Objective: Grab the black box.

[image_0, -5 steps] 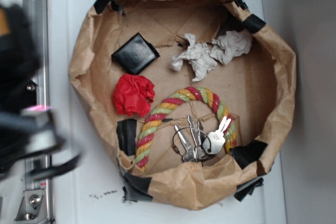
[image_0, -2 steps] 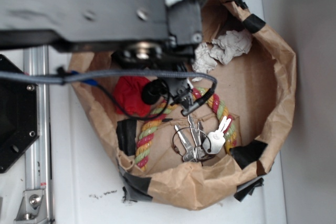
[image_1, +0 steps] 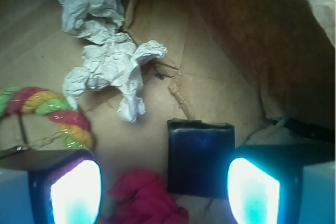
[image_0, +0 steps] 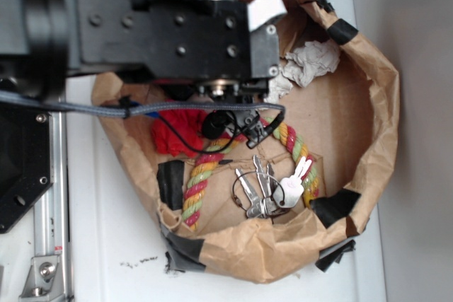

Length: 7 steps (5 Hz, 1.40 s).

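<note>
Between the spread gripper (image_1: pixel 164 192) fingers, the small flat square black box (image_1: pixel 200 157) lies flat inside the brown paper basket (image_0: pixel 368 146), beside crumpled red paper (image_1: pixel 147 203) and white paper (image_1: pixel 113 72).

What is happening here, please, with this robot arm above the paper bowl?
A WidowX arm hangs over a brown paper basin, aiming for the black box. In the wrist view the gripper is open; the box lies flat between the fingers, nearer the right one, not gripped yet. Beside it are crumpled red paper, white crumpled paper and a colourful rope ring. A bunch of keys lies further away. In the exterior view the arm hides the box.
</note>
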Tool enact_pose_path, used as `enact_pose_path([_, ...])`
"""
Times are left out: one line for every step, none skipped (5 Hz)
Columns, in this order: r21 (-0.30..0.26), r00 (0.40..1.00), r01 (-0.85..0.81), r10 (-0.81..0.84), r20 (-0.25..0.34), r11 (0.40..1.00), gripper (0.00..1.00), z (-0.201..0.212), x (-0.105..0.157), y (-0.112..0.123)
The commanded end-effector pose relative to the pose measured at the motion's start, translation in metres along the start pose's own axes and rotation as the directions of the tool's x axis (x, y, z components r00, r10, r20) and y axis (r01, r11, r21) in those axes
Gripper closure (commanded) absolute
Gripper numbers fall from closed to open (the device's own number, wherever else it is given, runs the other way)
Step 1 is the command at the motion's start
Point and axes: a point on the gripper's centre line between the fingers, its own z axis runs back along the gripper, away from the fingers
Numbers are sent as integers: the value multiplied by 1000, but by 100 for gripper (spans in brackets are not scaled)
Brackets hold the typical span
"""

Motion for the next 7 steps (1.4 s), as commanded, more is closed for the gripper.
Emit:
enact_pose_path([-11,998,-34,34,60,999,0,-11,-4,35])
enact_pose_path([0,997,-23,23,71,1000,0,-14,-5,31])
enact_pose_path([-3,997,-24,24,79,1000,0,-8,-4,26])
enact_pose_path([-3,997,-24,24,79,1000,0,-8,-4,26])
enact_pose_path([-3,997,-24,24,79,1000,0,-8,-4,26])
enact_pose_path([-3,997,-24,24,79,1000,0,-8,-4,26])
enact_pose_path([-48,991,-66,71,111,997,0,-34,-4,47])
